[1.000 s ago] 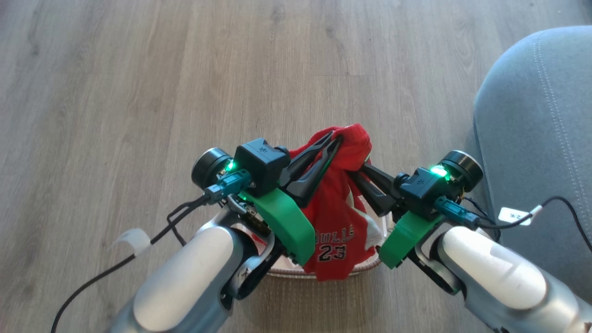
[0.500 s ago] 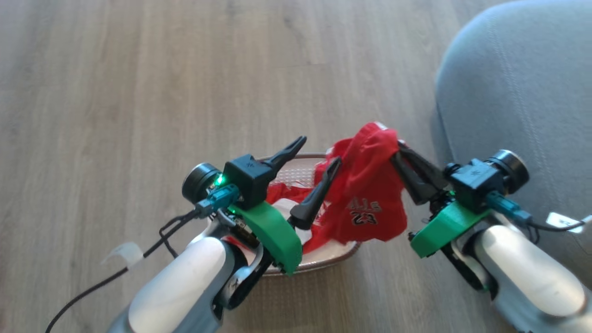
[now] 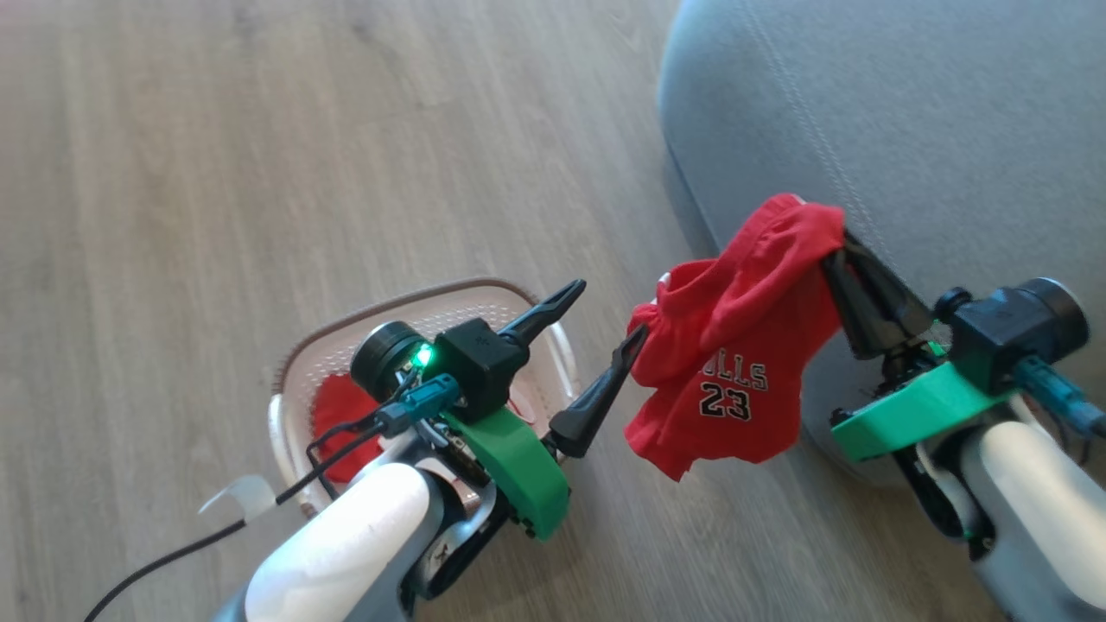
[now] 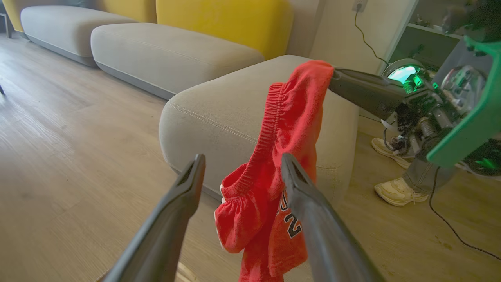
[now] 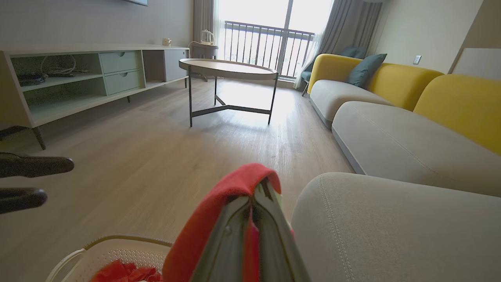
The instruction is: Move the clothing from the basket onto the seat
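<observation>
A red jersey [image 3: 734, 363] with dark lettering hangs from my right gripper [image 3: 836, 252], which is shut on its upper edge beside the rounded edge of the grey seat [image 3: 907, 112]. The jersey dangles above the floor between the seat and the basket [image 3: 298, 358]. More red clothing [image 3: 337, 415] lies in the basket. My left gripper [image 3: 607, 309] is open over the basket's right end, one fingertip close to the jersey without holding it. In the left wrist view the jersey [image 4: 293, 113] hangs just beyond my open left gripper [image 4: 242, 160]. The right wrist view shows red fabric [image 5: 219, 207] pinched in my right gripper [image 5: 252, 196].
A wood floor lies around the basket [image 5: 117, 244]. Grey sofa sections with yellow backs [image 5: 391, 129] stand beyond the seat. A round table [image 5: 231, 68] and a low shelf unit [image 5: 78, 74] are farther off. A person's shoes [image 4: 395, 192] stand behind my right arm.
My left gripper has opened and let go of the jersey. My right gripper has carried the jersey right, out of the basket and up to the seat's edge. The head view has turned right.
</observation>
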### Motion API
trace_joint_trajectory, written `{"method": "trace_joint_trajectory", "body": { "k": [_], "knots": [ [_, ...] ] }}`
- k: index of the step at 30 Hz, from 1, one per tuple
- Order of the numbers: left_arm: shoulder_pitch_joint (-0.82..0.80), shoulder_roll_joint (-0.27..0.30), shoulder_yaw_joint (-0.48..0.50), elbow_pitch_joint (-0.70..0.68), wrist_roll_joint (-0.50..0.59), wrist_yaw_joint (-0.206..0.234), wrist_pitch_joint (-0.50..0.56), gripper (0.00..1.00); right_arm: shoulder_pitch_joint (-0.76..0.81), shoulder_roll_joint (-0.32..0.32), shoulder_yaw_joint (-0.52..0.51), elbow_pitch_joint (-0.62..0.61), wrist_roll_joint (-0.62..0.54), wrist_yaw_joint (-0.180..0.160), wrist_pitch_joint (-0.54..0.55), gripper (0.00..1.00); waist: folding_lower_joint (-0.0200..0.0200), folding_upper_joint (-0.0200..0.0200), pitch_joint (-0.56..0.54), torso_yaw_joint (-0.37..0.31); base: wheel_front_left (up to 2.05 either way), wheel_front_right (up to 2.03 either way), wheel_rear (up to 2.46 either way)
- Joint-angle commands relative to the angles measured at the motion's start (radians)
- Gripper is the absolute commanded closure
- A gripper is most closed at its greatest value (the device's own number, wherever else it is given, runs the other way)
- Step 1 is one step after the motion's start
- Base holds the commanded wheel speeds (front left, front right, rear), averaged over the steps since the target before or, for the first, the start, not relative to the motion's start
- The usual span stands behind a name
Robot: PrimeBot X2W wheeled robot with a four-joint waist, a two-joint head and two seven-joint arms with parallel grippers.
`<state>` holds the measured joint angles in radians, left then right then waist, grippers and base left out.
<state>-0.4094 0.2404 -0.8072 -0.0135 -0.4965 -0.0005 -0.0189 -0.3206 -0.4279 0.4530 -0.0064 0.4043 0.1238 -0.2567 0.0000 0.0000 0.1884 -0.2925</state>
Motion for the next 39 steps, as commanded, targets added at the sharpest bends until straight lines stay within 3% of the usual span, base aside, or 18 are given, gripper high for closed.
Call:
{"method": "trace_joint_trajectory", "body": {
  "k": [1, 11, 18, 30, 35, 39],
  "knots": [
    [-0.031, 0.014, 0.026, -0.042, 0.011, -0.001, -0.002, 0.00, 0.013, -0.022, -0.022, -0.045, -0.010, 0.007, -0.005, 1.00, 0.0000, 0.0000, 0.026, -0.037, 0.00, 0.00, 0.00],
    [-0.076, 0.018, 0.011, -0.090, 0.026, -0.008, 0.028, 0.00, 0.012, 0.006, -0.133, -0.074, 0.011, 0.007, -0.005, 1.00, 0.0000, 0.0000, 0.139, -0.014, 0.00, 0.00, 0.00],
    [-0.133, 0.034, 0.012, -0.129, 0.046, -0.014, 0.064, 0.00, -0.164, 0.024, -0.268, 0.019, 0.068, 0.007, -0.005, 1.00, 0.0000, 0.0000, 0.294, 0.047, 0.00, 0.00, 0.00],
    [-0.245, 0.045, 0.040, -0.137, 0.077, -0.032, 0.053, 0.00, -0.733, -0.058, -0.597, 0.280, 0.111, 0.007, 0.141, 1.00, 0.0000, 0.0000, 0.516, 0.188, 0.00, 0.00, 0.00],
    [-0.272, 0.024, 0.049, -0.132, 0.074, -0.034, 0.022, 0.00, -0.951, -0.146, -0.777, 0.360, 0.038, 0.007, 0.233, 1.00, 0.0000, 0.0000, 0.560, 0.262, 0.00, 0.00, 0.00],
    [-0.271, 0.015, 0.049, -0.126, 0.070, -0.032, 0.000, 0.00, -1.067, -0.220, -0.863, 0.390, -0.061, 0.007, 0.312, 1.00, 0.0000, 0.0000, 0.590, 0.315, 0.00, 0.00, 0.00]
  ]
}}
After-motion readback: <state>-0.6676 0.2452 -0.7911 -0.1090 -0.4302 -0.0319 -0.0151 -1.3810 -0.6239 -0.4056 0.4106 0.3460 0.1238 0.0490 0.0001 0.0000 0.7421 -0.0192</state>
